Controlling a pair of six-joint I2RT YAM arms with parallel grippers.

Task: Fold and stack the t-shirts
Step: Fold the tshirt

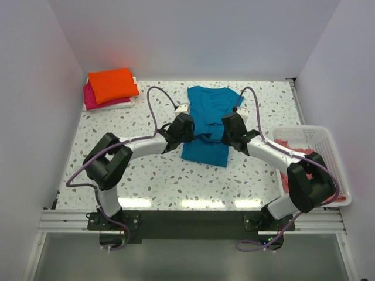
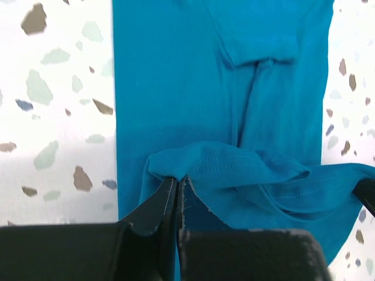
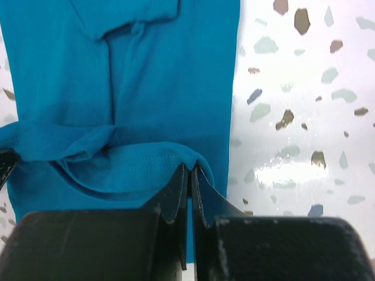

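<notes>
We see the spread t-shirt (image 1: 206, 117) lying mid-table (image 1: 152, 175), reaching toward twelve o'clock. The folded stack (image 1: 110, 88) sits at ten o'clock. The basket (image 1: 299, 129) stands at three o'clock with another t-shirt (image 1: 293, 150) in it. The left gripper (image 2: 177, 181) meets the spread t-shirt's nine o'clock edge and the right gripper (image 3: 190, 170) its three o'clock edge.

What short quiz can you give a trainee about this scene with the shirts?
1. True or false: the orange shirt lies on a pink shirt.
2. The left end effector and the right end effector are both shut on which one? A. teal shirt B. orange C. pink
3. Fill in: the white basket stands at the ___ edge of the table.
Key: 1 true; 2 A; 3 right.
</notes>
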